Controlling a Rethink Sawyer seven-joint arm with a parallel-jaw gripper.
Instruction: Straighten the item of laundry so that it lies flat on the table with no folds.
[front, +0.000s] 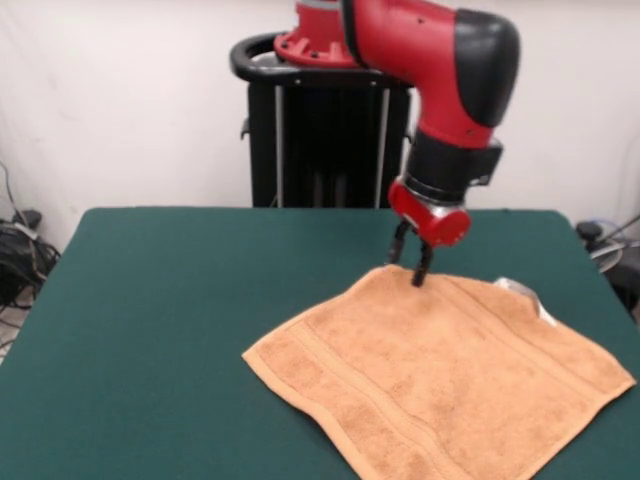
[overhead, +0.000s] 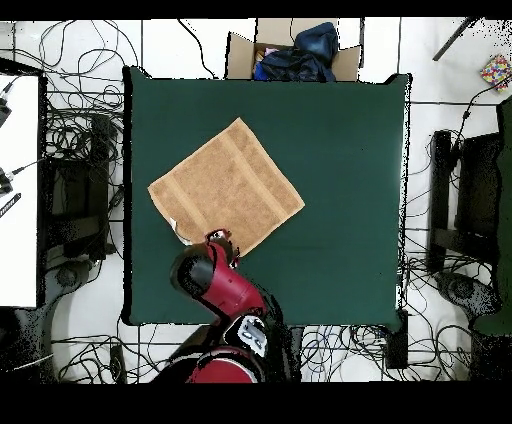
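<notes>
The orange-tan towel (front: 440, 375) lies spread out on the green table (front: 180, 320), turned like a diamond, with its border bands showing. Its white tag (front: 520, 290) sticks out at the right far edge. My gripper (front: 411, 258) points down at the towel's far corner, its tips at or just above the cloth. The fingers (front: 422, 268) stand fully open and hold nothing. In the overhead view the towel (overhead: 225, 185) lies left of the table's (overhead: 340, 180) middle, and my gripper (overhead: 218, 240) is at the towel corner nearest the robot's base.
The black pedestal (front: 320, 130) stands behind the table's far edge. A cardboard box (overhead: 295, 50) with dark blue cloth sits off the table, opposite the robot. Cables lie on the floor all around. Bare green table lies to the right in the overhead view.
</notes>
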